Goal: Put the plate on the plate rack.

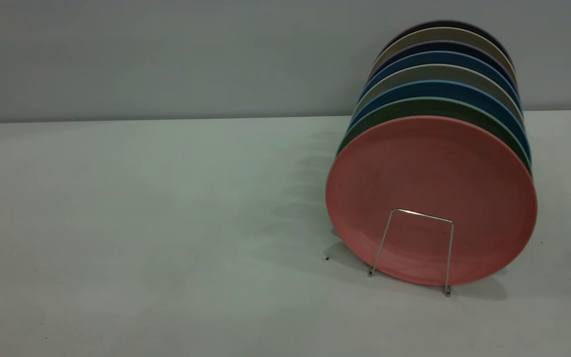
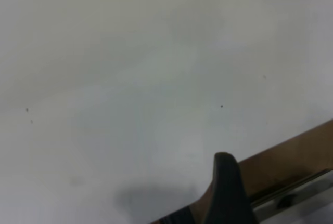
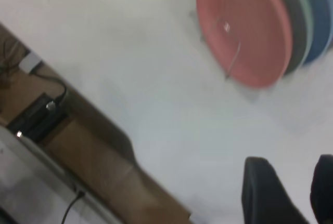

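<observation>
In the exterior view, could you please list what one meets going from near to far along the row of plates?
Wire rack loop → pink plate → green plate → blue plate → grey plate → further plates behind.

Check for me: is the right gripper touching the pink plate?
Apart. The right wrist view shows bare table between the right gripper and the pink plate, which stands in the rack.

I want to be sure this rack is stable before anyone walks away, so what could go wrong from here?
The pink plate stands on edge at the front of the row, with only one low wire loop of the plate rack in front of it; a bump might roll or tip it forward. The right gripper is apart from the plate, so nothing steadies it. The green plate right behind could follow.
</observation>
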You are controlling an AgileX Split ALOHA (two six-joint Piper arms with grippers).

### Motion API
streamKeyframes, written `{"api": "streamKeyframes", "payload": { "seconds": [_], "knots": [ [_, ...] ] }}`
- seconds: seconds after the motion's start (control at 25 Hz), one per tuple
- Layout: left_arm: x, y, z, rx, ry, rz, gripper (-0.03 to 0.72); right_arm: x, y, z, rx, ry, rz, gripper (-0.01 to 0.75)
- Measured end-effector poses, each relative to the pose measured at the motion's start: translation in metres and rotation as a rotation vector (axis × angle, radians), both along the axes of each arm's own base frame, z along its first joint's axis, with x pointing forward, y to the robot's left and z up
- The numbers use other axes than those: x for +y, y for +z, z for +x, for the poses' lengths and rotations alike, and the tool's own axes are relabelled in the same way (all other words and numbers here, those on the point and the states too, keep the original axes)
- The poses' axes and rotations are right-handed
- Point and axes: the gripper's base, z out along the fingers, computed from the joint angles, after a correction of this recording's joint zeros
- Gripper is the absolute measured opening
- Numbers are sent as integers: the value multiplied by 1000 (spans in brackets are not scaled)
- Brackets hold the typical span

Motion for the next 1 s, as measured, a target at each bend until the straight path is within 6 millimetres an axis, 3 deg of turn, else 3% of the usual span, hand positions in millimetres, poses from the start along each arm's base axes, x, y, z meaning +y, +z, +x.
{"api": "streamKeyframes", "payload": {
  "seconds": [0.24,0.44,0.72,1.0],
  "knots": [
    [8,-24,-32,-20,8,-11,539,-19,-54,-26,-18,-26,43,239],
    [13,-45,-51,-49,7,-18,539,-29,-82,-39,-60,-44,98,239],
    [17,-69,-65,-73,7,-25,539,-38,-99,-51,-99,-44,130,239],
    [22,-82,-71,-128,25,2,539,-43,-103,-59,-137,-40,168,239]
  ]
}}
